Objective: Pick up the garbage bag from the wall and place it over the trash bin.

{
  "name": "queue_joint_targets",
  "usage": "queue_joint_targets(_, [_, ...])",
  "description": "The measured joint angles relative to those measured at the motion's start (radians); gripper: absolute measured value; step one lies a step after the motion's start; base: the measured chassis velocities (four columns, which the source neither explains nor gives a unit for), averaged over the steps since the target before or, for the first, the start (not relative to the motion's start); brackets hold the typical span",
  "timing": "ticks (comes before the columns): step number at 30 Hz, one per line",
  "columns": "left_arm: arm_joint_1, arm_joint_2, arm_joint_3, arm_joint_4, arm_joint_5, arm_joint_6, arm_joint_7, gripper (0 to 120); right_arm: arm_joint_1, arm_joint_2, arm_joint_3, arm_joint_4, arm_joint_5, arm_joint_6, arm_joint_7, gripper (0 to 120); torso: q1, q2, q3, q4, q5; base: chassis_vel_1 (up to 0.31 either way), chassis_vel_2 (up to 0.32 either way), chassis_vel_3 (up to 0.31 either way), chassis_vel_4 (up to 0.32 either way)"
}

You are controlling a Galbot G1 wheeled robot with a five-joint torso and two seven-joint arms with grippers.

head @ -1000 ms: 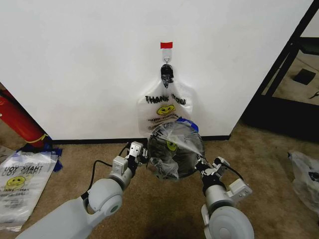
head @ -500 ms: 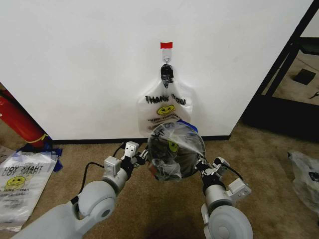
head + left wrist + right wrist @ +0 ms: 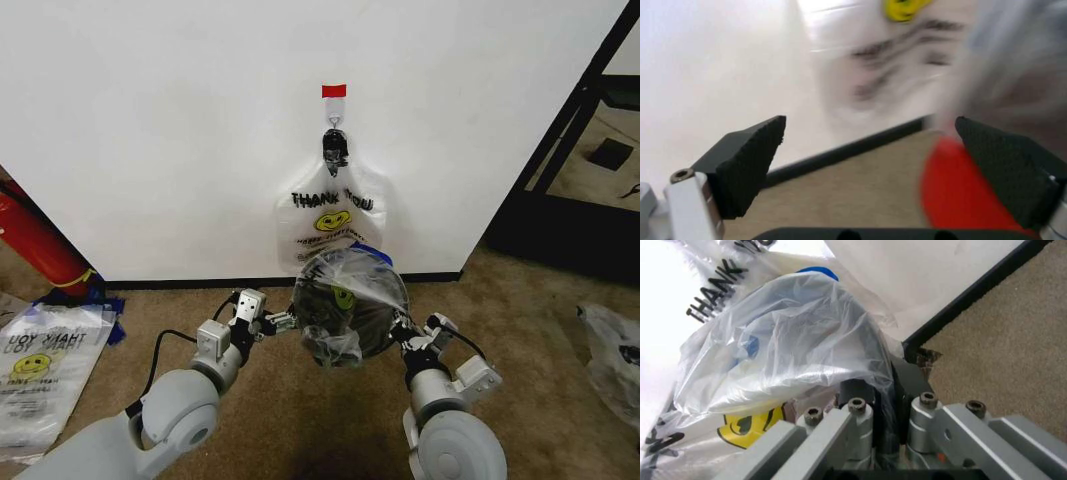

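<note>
the garbage bag (image 3: 350, 300) is draped over the mouth of the trash bin (image 3: 322, 335), its clear plastic stretched across the top with a yellow smiley showing through, and the bin sits on the carpet (image 3: 300, 420) right at the foot of the wall (image 3: 150, 130). the left gripper (image 3: 268, 320) is just beside the bin's left edge, fingers spread wide apart with nothing between them (the left wrist view shows both black pads (image 3: 750, 167) open, carpet and baseboard between them, the bin's red base off to one side). the right gripper (image 3: 400, 330) is on the bin's right side, fingers pinched together on the bag's plastic at the rim; in the right wrist view the film bunches up right at the fingers (image 3: 853, 420). above the bin, a second bag (image 3: 332, 215) hangs flat from the hook (image 3: 334, 125) under a red tape strip (image 3: 333, 91), "thank you" printed on it. a red cylinder (image 3: 35, 240) leans at the far left, with another printed bag (image 3: 45, 365) lying on the carpet near it.
</note>
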Motion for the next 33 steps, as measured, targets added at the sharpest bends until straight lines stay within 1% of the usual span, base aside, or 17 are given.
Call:
queue_joint_targets(3, [-0.003, 0.000, -0.004, 0.031, 0.046, 0.002, -0.032, 100, 0.003, 0.003, -0.003, -0.002, 0.001, 0.000, -0.001, 2, 0.000, 0.000, 0.000, 0.0001, 0.0000, 0.000, 0.000, 0.000, 0.000])
queue_joint_targets(5, [-0.004, 0.000, -0.007, 0.037, 0.051, 0.004, -0.038, 100, 0.004, 0.004, -0.003, -0.003, 0.001, 0.000, -0.001, 2, 0.000, 0.000, 0.000, 0.0000, 0.0000, 0.000, 0.000, 0.000, 0.000])
queue_joint_targets(10, [0.001, 0.005, -0.055, 0.052, 0.050, 0.013, -0.045, 100, 0.005, 0.003, -0.002, -0.006, 0.001, 0.000, -0.002, 2, 0.000, 0.000, 0.000, 0.0001, 0.0000, 0.000, 0.000, 0.000, 0.000])
queue_joint_targets(12, [0.007, 0.021, -0.096, 0.037, 0.042, 0.034, -0.045, 100, 0.006, 0.000, 0.001, -0.017, -0.002, 0.000, -0.005, 2, 0.000, 0.000, 0.000, 0.0000, -0.0001, 0.000, 0.000, 0.000, 0.000])
queue_joint_targets(15, [0.008, 0.037, -0.124, 0.012, 0.021, 0.047, -0.045, 100, 0.008, -0.002, 0.002, -0.030, -0.009, 0.002, -0.009, 2, 0.000, 0.000, 0.000, 0.0001, 0.0001, 0.000, 0.000, 0.000, 0.000])
queue_joint_targets(17, [-0.005, 0.057, -0.144, -0.020, -0.021, 0.060, -0.039, 100, 0.010, -0.003, 0.000, -0.045, -0.026, 0.006, -0.018, 2, 0.000, 0.000, 0.000, 0.0001, 0.0000, 0.000, 0.000, 0.000, 0.000])
queue_joint_targets(19, [-0.014, 0.063, -0.147, -0.031, -0.040, 0.062, -0.037, 100, 0.011, -0.003, -0.002, -0.050, -0.033, 0.009, -0.022, 2, 0.000, 0.000, 0.000, 0.0002, 0.0001, 0.000, 0.000, 0.000, 0.000])
queue_joint_targets(20, [-0.040, 0.080, -0.146, -0.058, -0.099, 0.070, -0.032, 100, 0.012, -0.004, -0.006, -0.062, -0.056, 0.016, -0.033, 2, 0.000, 0.000, 0.000, 0.0003, 0.0000, 0.000, 0.000, 0.000, 0.000])
queue_joint_targets(21, [-0.078, 0.100, -0.135, -0.090, -0.189, 0.080, -0.018, 100, 0.013, -0.007, -0.012, -0.076, -0.091, 0.030, -0.049, 2, 0.000, 0.000, 0.000, 0.0000, 0.0001, 0.000, 0.000, 0.000, 0.000])
queue_joint_targets(23, [-0.144, 0.125, -0.093, -0.128, -0.325, 0.090, 0.008, 100, 0.013, -0.015, -0.017, -0.098, -0.149, 0.065, -0.081, 2, 0.000, 0.000, 0.000, 0.0002, 0.0003, 0.000, 0.000, 0.000, 0.000])
queue_joint_targets(24, [-0.144, 0.125, -0.093, -0.128, -0.325, 0.090, 0.008, 100, 0.013, -0.015, -0.017, -0.098, -0.149, 0.065, -0.081, 2, 0.000, 0.000, 0.000, 0.0002, 0.0003, 0.000, 0.000, 0.000, 0.000])
queue_joint_targets(26, [-0.264, 0.129, -0.015, -0.151, -0.495, 0.106, 0.015, 100, 0.011, -0.027, -0.018, -0.127, -0.222, 0.123, -0.133, 2, 0.000, 0.000, 0.000, -0.0002, 0.0002, 0.000, 0.000, 0.000, 0.000])
queue_joint_targets(28, [-0.363, 0.109, 0.039, -0.148, -0.608, 0.123, 0.004, 100, 0.010, -0.040, -0.019, -0.150, -0.277, 0.178, -0.178, 2, 0.000, 0.000, 0.000, 0.0000, 0.0003, 0.000, 0.000, 0.000, 0.000])
queue_joint_targets(29, [-0.447, 0.083, 0.074, -0.132, -0.692, 0.143, -0.011, 100, 0.010, -0.050, -0.018, -0.171, -0.328, 0.229, -0.224, 2, 0.000, 0.000, 0.000, -0.0005, 0.0001, 0.000, 0.000, 0.000, 0.000])
queue_joint_targets(30, [-0.447, 0.083, 0.074, -0.132, -0.692, 0.143, -0.011, 100, 0.010, -0.050, -0.018, -0.171, -0.328, 0.229, -0.224, 2, 0.000, 0.000, 0.000, -0.0005, 0.0001, 0.000, 0.000, 0.000, 0.000])
queue_joint_targets(32, [-0.515, 0.057, 0.105, -0.115, -0.763, 0.169, -0.025, 100, 0.009, -0.059, -0.017, -0.187, -0.370, 0.273, -0.265, 2, 0.000, 0.000, 0.000, -0.0004, 0.0003, 0.000, 0.000, 0.000, 0.000])
queue_joint_targets(33, [-0.600, 0.029, 0.153, -0.083, -0.840, 0.194, -0.033, 100, 0.010, -0.067, -0.017, -0.213, -0.431, 0.337, -0.316, 2, 0.000, 0.000, 0.000, -0.0001, 0.0001, 0.000, 0.000, 0.000, 0.000])
